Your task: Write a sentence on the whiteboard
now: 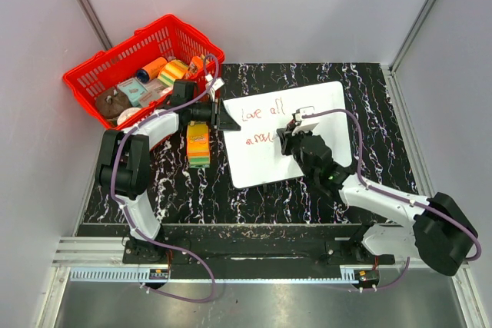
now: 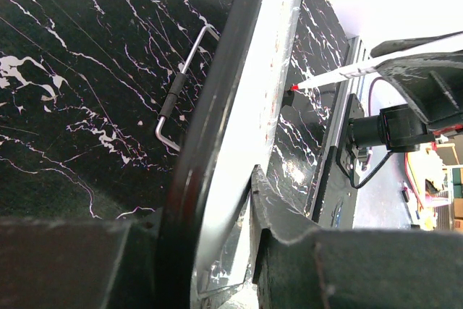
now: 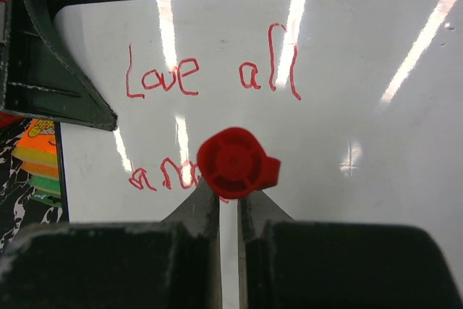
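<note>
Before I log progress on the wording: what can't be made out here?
- Second line: right wrist view, the pen cap hides everything after "an".
- Same line, top view: too small to read.
- Pen tip: left wrist view, contact with the board unclear.

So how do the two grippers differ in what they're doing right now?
The left gripper clamps the left edge of the whiteboard; the right gripper holds a red-capped pen. The left gripper sits at the board's rim, while the right gripper hangs over its middle, at the second line of the sentence. Both are shut on something.
</note>
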`<action>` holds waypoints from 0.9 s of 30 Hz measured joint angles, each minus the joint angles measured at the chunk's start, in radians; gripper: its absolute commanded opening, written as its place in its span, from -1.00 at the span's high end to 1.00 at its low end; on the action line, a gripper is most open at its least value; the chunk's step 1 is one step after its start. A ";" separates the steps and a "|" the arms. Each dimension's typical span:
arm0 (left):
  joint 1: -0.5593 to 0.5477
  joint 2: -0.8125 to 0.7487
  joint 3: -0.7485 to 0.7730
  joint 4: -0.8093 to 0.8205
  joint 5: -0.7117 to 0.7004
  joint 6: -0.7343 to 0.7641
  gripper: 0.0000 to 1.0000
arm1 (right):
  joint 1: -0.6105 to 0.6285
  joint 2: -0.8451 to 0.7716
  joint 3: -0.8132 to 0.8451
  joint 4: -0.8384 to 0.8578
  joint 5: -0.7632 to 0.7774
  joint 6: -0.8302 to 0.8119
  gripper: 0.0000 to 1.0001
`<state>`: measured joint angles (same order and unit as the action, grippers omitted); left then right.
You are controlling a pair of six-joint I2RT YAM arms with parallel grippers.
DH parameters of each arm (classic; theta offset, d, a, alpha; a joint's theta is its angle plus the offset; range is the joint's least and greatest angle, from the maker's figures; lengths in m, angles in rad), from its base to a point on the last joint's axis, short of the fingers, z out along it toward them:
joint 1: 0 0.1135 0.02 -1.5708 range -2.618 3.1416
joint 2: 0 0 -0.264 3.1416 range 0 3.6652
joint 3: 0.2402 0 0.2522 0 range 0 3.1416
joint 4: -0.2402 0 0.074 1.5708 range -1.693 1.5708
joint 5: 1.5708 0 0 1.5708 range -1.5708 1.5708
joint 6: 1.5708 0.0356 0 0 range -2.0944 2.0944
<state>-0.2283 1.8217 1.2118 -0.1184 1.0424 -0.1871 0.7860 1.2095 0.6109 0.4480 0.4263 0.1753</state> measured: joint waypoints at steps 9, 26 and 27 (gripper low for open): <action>-0.001 0.000 0.000 0.000 -0.001 0.000 1.00 | -0.021 0.001 0.038 0.020 0.002 -0.021 1.00; -0.006 0.001 0.005 0.000 -0.007 0.001 1.00 | -0.035 0.073 0.053 0.044 0.001 -0.029 1.00; -0.006 0.001 0.005 0.000 -0.008 0.001 1.00 | -0.035 0.073 0.053 0.043 0.001 -0.029 1.00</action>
<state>-0.2348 1.8229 1.2171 -0.1188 1.0344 -0.1860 0.7513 1.2823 0.6640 0.4915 0.4274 0.1467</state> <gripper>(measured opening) 0.253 0.085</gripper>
